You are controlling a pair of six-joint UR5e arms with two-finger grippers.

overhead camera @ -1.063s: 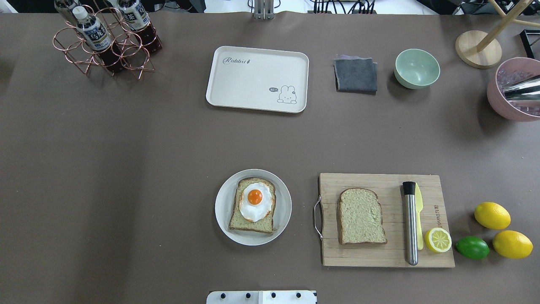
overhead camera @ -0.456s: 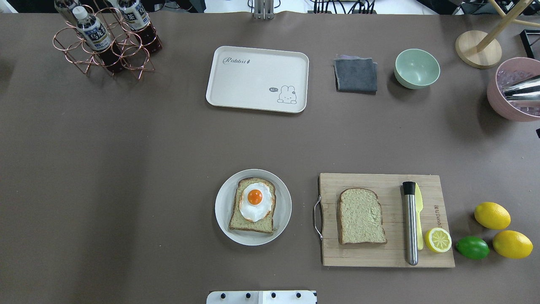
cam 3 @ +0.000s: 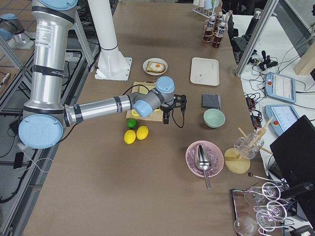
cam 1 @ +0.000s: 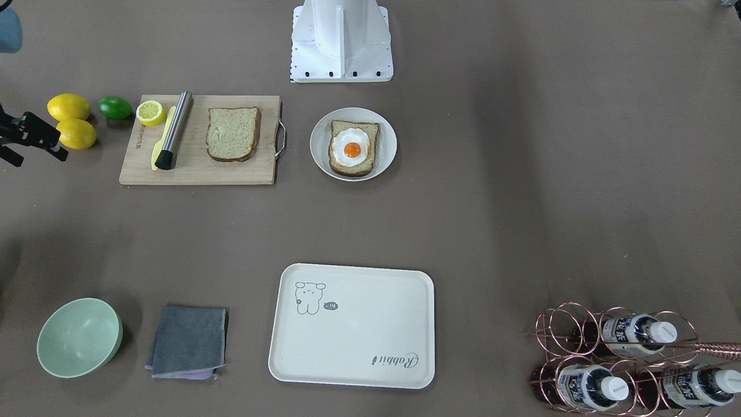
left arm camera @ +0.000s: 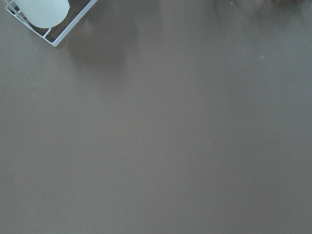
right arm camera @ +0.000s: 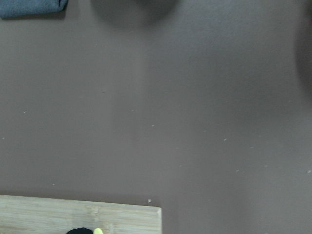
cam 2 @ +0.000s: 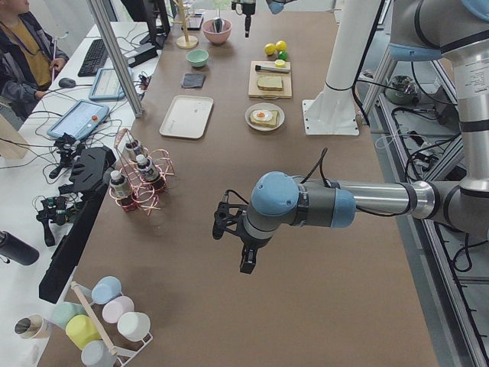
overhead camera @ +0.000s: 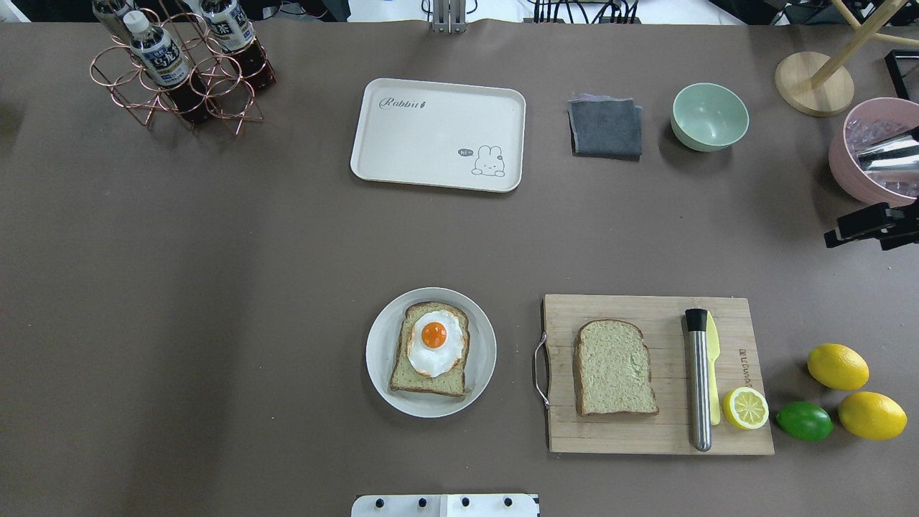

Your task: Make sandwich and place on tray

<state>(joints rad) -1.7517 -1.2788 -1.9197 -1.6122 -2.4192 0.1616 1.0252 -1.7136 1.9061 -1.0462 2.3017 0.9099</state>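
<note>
One bread slice (overhead camera: 413,380) lies on a round white plate (overhead camera: 377,352) with the fried egg (overhead camera: 434,343) on top. The second bread slice (overhead camera: 615,368) lies bare on a wooden cutting board (overhead camera: 646,431). The cream tray (overhead camera: 438,134) sits at the far middle and holds nothing. My right gripper (overhead camera: 858,233) is open and empty at the right edge, above the table beyond the board; it also shows in the front view (cam 1: 32,152). My left gripper (cam 2: 231,246) shows only in the left side view, far from the food; it is open.
On the board lie a steel muddler (overhead camera: 698,380), a yellow knife (overhead camera: 713,359) and a half lemon (overhead camera: 745,408). Two lemons (overhead camera: 836,366) and a lime (overhead camera: 804,421) sit to its right. A bottle rack (overhead camera: 179,72), grey cloth (overhead camera: 605,128), green bowl (overhead camera: 709,116) and pink bowl (overhead camera: 872,154) line the far side.
My right gripper has come into the overhead view from the right edge, moving left. The food, plate, board and tray have not moved.
</note>
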